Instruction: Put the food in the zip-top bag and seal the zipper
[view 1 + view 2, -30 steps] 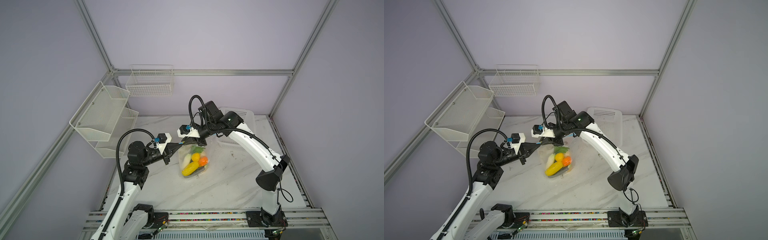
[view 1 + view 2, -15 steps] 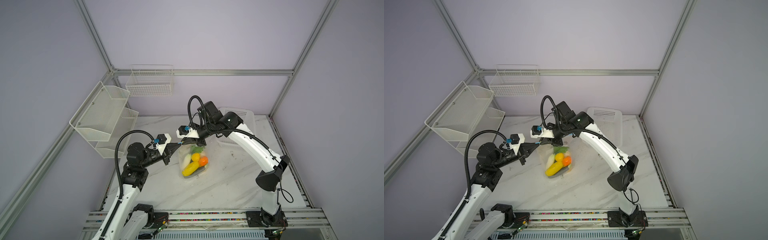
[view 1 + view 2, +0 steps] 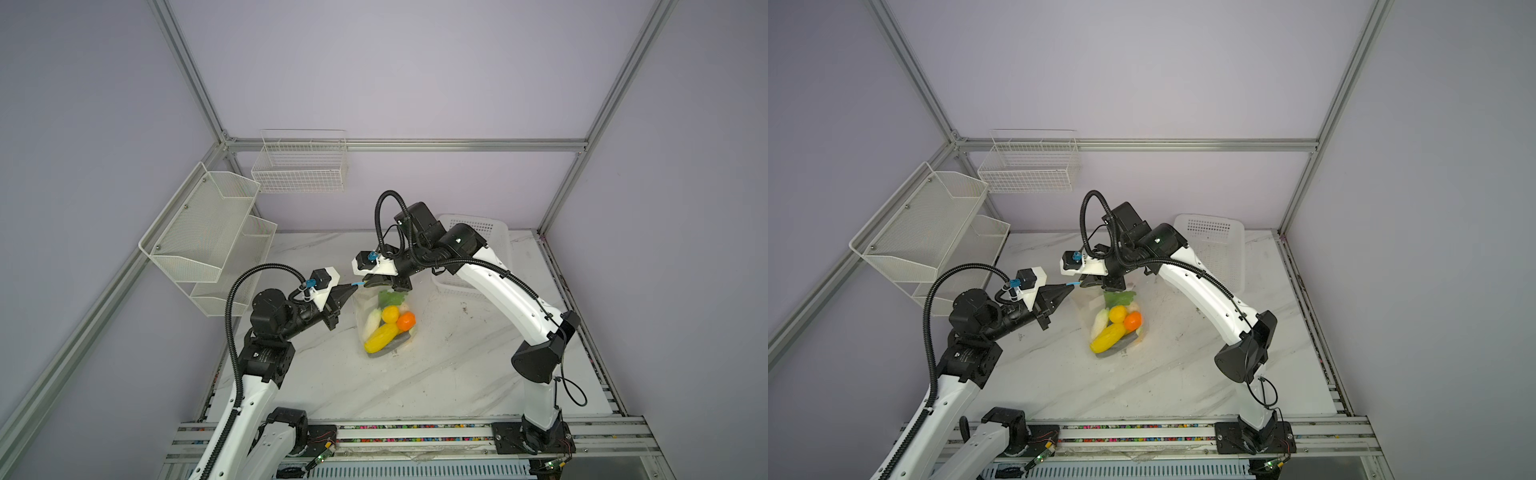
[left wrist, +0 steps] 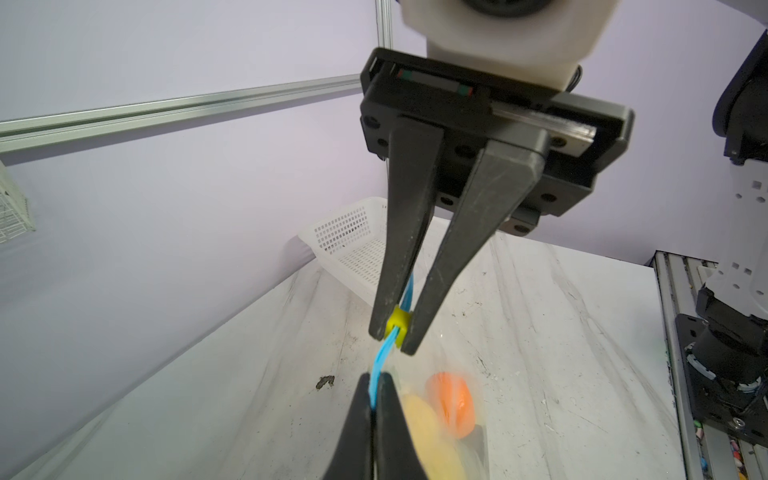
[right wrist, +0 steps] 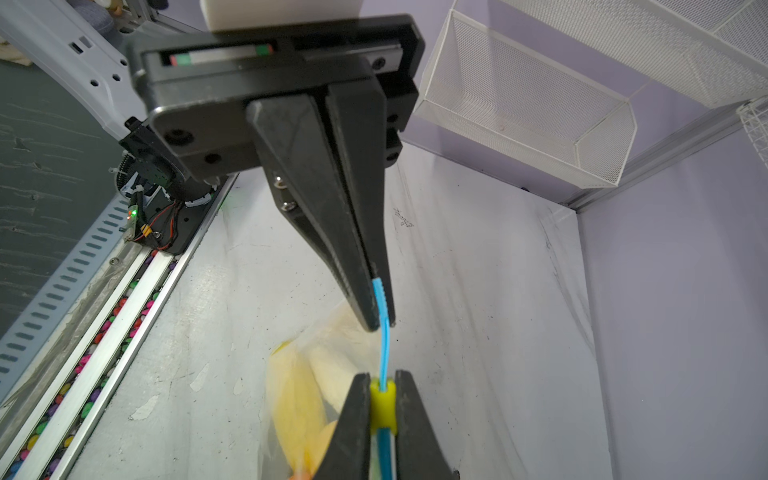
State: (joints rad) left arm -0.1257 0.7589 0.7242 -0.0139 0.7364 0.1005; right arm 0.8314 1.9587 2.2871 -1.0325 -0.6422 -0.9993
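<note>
Hanging by its mouth over the middle of the bench (image 3: 415,395), the bag (image 3: 360,309) holds the food (image 3: 384,332), yellow, orange, white and green pieces piled low inside it. The left gripper (image 4: 375,378) is clamped on the end of the blue zipper (image 4: 380,361), and the right gripper (image 4: 393,341), just beside it, is pinched on the yellow slider (image 4: 398,324), a short stretch of strip showing between them. A white basket (image 3: 494,232) sits at the bench's far right corner.
</note>
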